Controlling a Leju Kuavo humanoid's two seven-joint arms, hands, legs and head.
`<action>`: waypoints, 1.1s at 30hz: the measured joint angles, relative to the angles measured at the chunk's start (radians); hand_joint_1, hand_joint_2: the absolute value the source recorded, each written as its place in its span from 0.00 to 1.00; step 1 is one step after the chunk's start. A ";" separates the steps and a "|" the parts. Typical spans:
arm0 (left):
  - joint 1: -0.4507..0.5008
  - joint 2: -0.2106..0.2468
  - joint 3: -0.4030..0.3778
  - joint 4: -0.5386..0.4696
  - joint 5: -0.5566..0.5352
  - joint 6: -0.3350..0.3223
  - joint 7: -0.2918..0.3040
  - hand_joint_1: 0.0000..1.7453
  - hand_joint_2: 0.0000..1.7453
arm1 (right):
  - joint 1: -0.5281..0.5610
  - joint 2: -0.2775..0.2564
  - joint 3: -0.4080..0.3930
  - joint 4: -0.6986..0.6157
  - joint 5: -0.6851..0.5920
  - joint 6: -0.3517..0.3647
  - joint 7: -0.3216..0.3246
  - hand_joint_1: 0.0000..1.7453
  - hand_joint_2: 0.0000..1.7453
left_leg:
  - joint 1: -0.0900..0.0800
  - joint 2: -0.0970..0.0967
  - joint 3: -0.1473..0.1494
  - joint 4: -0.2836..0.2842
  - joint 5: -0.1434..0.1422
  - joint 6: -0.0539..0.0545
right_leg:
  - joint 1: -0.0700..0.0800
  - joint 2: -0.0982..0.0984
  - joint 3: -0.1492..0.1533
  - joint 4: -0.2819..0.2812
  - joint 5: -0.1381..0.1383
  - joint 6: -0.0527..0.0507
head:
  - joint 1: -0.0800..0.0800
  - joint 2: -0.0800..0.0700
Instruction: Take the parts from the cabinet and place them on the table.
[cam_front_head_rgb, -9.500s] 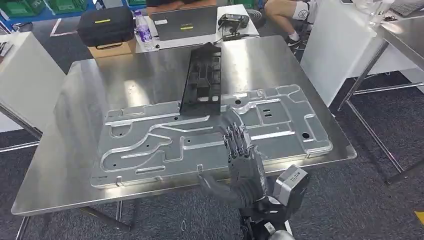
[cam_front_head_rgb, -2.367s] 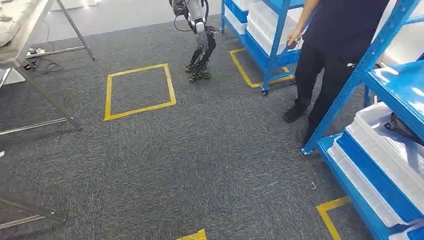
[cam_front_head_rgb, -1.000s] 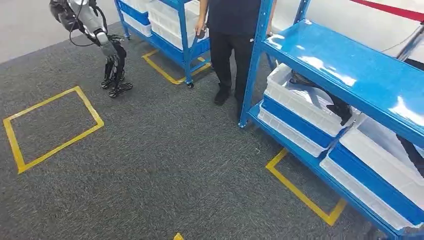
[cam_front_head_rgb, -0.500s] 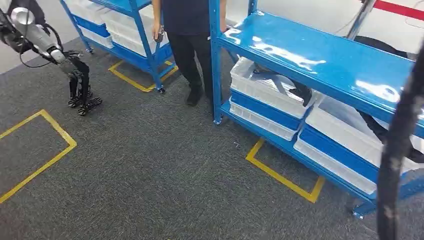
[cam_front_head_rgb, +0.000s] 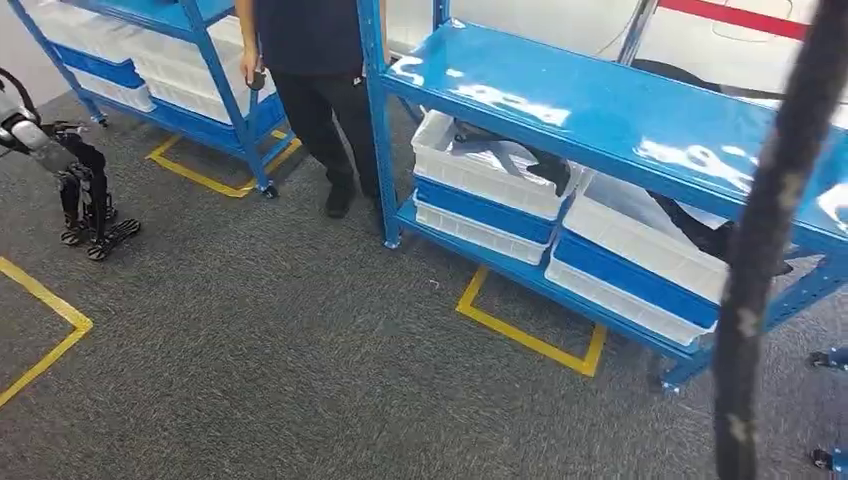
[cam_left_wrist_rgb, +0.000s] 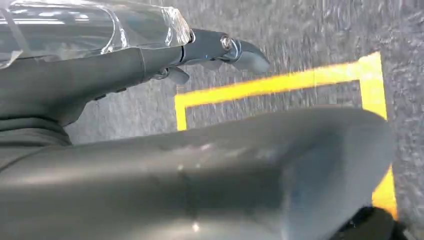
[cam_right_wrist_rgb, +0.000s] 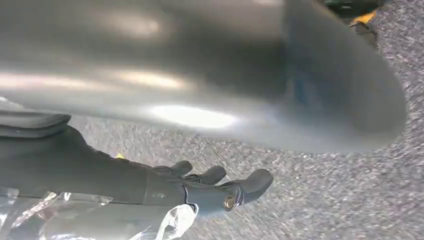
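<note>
Now, head view: blue cabinet ahead and to the right, a steel rack with white bins on its lower shelf. Dark parts lie in the nearer bin, and more dark parts in the bin beside it; their exact shape is too shadowed to tell. A yellow floor marking sits on the carpet just in front of the rack. A person stands at the rack's far end, beside a second blue rack. Another robot stands well off to the left. A blurred dark cable crosses close to the lens on the right. Judged step: the approach to the cabinet, nothing picked yet; the next move calls for squaring up at the yellow marking and raising an arm toward a bin. Left wrist view: left robot hand hangs by the body over carpet and yellow tape, fingers loosely extended, nothing in it. Right wrist view: right robot hand likewise over bare carpet, fingers slightly curled but apart, holding nothing. Parts sit well apart from both hands, up on the shelf, while the hands hang low at the robot's sides.
</note>
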 joint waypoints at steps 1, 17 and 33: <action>0.000 0.000 0.000 0.000 -0.009 -0.004 0.007 0.00 0.00 | 0.000 -0.001 0.001 0.000 -0.008 0.000 0.007 0.00 0.00 | 0.000 0.014 -0.001 0.000 0.000 0.000 | -0.002 -0.002 -0.029 0.064 -0.020 0.003 | 0.000 0.000; -0.012 -0.008 -0.003 0.000 -0.028 -0.031 0.047 0.00 0.00 | -0.002 -0.014 0.012 0.000 -0.022 0.005 0.034 0.00 0.00 | 0.004 0.002 -0.146 0.357 -0.177 -0.058 | -0.003 0.021 0.132 -0.264 0.134 -0.043 | -0.008 0.000; 0.010 -0.008 -0.002 0.000 0.022 -0.042 0.026 0.00 0.00 | -0.001 -0.029 0.053 0.000 0.029 -0.006 0.071 0.00 0.00 | 0.005 0.041 -0.005 -0.001 0.006 -0.005 | -0.010 -0.007 -0.032 0.068 -0.001 0.010 | 0.003 0.000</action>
